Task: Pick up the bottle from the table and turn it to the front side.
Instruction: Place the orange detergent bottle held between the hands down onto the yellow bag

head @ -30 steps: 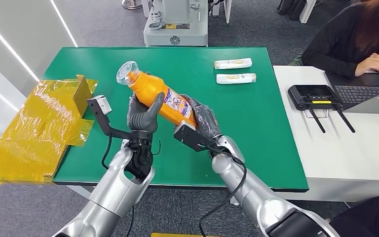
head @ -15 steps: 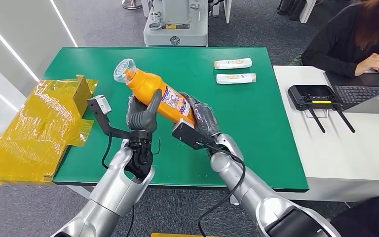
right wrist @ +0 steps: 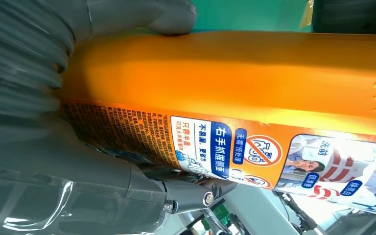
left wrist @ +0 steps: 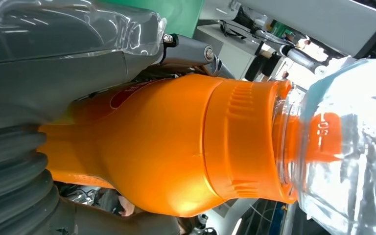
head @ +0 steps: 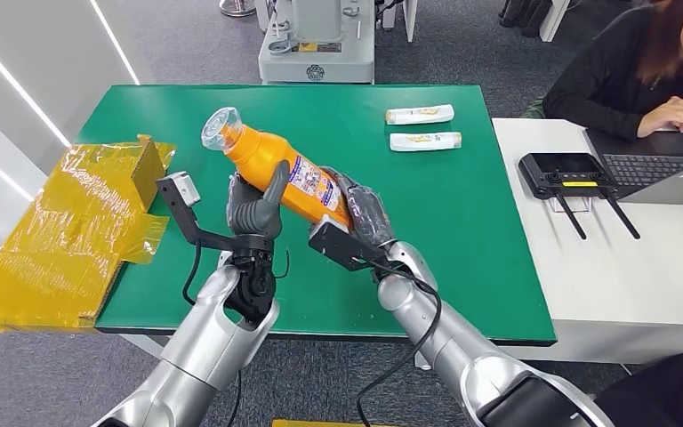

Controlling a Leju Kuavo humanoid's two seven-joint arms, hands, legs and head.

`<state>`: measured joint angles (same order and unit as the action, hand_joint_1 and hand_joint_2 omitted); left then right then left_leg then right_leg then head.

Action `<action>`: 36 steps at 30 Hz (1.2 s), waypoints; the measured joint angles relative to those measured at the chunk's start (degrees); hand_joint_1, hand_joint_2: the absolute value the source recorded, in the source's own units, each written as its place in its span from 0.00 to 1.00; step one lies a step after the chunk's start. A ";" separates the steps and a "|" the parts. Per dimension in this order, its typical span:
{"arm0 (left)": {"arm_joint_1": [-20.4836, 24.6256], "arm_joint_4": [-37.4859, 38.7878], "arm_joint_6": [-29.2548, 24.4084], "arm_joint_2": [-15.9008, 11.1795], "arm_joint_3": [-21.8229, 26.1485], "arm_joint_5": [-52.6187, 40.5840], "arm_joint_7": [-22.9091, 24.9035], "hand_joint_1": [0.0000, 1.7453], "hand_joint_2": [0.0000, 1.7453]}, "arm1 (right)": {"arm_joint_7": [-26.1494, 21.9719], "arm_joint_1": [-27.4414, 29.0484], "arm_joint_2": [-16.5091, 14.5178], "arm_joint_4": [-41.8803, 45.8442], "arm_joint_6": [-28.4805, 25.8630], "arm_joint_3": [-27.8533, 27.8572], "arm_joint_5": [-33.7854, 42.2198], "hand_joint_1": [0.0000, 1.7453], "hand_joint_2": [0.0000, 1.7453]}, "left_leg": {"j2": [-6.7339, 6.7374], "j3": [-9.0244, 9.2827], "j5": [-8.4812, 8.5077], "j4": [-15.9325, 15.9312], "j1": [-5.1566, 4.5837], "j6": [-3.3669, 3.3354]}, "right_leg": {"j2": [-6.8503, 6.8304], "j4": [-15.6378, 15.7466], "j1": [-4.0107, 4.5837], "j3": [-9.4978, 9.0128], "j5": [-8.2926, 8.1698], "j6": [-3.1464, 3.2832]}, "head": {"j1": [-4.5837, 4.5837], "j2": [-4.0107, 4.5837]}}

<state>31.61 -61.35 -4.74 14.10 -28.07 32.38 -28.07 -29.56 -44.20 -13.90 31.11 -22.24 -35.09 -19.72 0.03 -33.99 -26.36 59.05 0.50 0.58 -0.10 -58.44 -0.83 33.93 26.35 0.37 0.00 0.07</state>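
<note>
Since a second ago I have held the bottle (head: 280, 173) almost still: its clear cap (head: 218, 130) sits in nearly the same spot over the green counter (head: 462, 222). My arms have hardly shifted.

I hold the orange bottle lifted off the counter, slanted, cap end pointing away to the left and base low toward my right hand (head: 366, 218). That hand is wrapped around the lower body of the bottle. My left hand (head: 256, 209) clasps it just below the shoulder, thumb up against the orange side.

Close up from the right wrist, the bottle's label (right wrist: 284, 161) carries Chinese print: a blue block reading 右手抓握侧面, a red crossed-circle warning sign, small dense text on orange, and pictures of people with small blue tags. From the left wrist, the ribbed orange collar (left wrist: 242, 139) meets the clear cap, where a raised mark shows, too unclear to read.

Beyond the bottle, toward the far right of the counter, lie two small white and yellow tubes (head: 424, 140), their print too small to read.
</note>
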 joint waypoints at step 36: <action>-6.82 -2.89 1.12 -5.18 -0.34 -3.74 -0.92 1.00 1.00 | -4.85 7.04 2.44 3.63 1.33 -1.32 7.19 1.00 1.00 | 0.00 -0.07 0.00 0.00 0.01 0.00 | -0.01 0.00 0.01 0.03 0.00 0.00 | 0.00 0.00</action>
<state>24.79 -64.24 -3.62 8.92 -28.41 28.64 -28.99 -34.41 -37.17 -11.46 34.74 -20.91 -36.41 -12.53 0.02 -34.06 -26.36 59.05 0.51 0.58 -0.11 -58.44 -0.82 33.95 26.36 0.37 0.00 0.07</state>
